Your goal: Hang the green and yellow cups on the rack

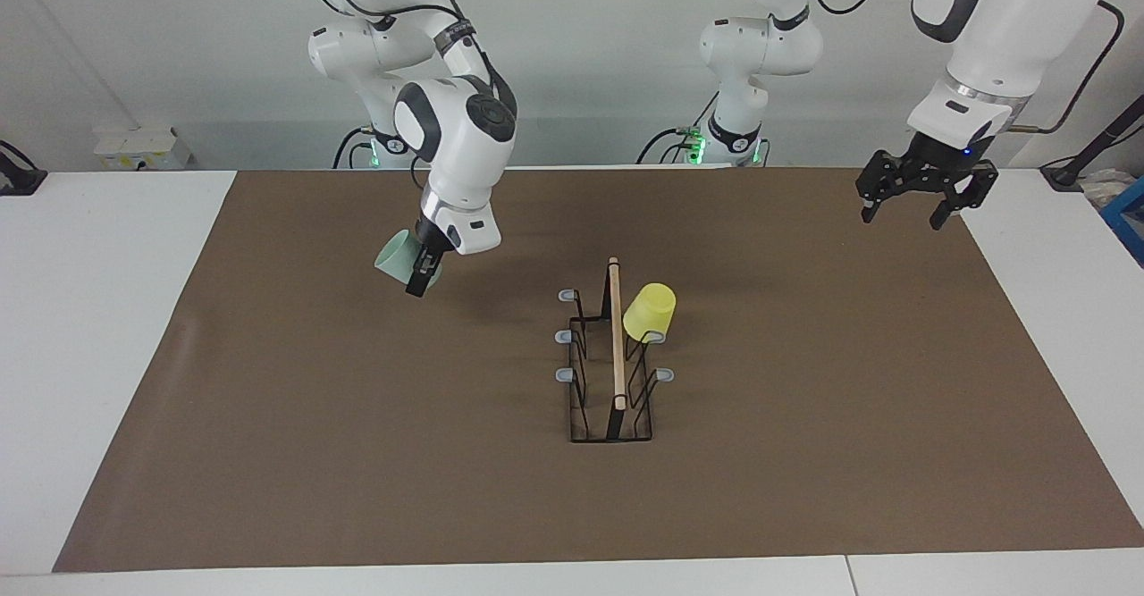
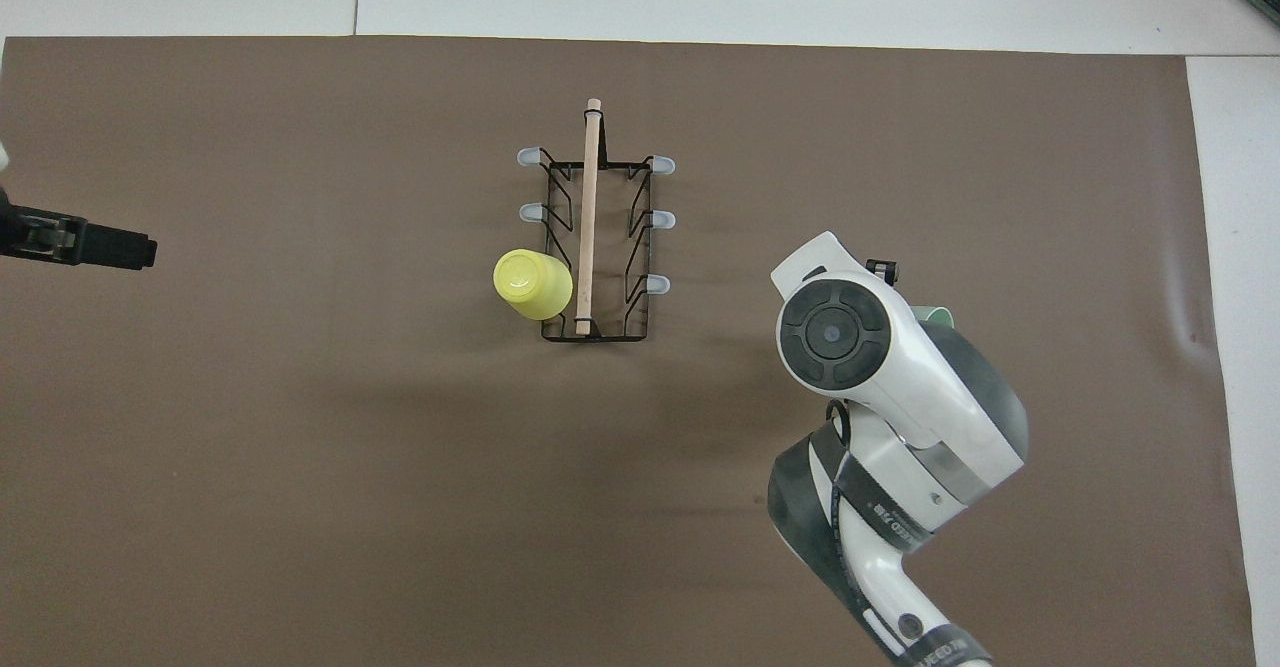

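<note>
Green cup [image 1: 395, 261] gripped in right end effector [image 1: 422, 276], off mat.

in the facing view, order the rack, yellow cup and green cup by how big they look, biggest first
1. rack, clearly largest.
2 and 3. yellow cup, hung on the rack, and green cup, held up by the right gripper, which hides part of it: alike, so unranked.

Rack [image 1: 613, 355] mid-mat [image 1: 357, 453] — one cup [image 1: 650, 312] on its prong nearest the robots, left arm's side
</note>
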Available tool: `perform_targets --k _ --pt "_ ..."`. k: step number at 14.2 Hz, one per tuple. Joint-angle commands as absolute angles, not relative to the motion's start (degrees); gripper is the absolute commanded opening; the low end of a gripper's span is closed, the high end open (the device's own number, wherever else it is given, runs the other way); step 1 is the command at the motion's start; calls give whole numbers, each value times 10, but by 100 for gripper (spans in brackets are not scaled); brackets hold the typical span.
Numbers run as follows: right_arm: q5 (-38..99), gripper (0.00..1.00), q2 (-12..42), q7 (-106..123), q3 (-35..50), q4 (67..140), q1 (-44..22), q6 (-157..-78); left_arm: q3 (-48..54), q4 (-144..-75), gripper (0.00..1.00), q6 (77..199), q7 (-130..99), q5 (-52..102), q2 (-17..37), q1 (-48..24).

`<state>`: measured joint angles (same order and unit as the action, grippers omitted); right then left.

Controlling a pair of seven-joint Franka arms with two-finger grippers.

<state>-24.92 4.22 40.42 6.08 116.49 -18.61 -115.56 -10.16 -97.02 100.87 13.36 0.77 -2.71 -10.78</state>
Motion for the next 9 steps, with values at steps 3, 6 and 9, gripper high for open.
perform_targets --k 3,6,9 --pt "-95 0 17 425 62 1167 -179 -1252 -120 -889 100 909 186 45 2 -90" --pt "1 0 8 429 68 1169 -194 -1288 -116 -888 100 889 198 27 -8 -81" --pt "67 0 4 421 74 1174 -219 -1351 -111 -889 100 888 195 14 -8 -80"
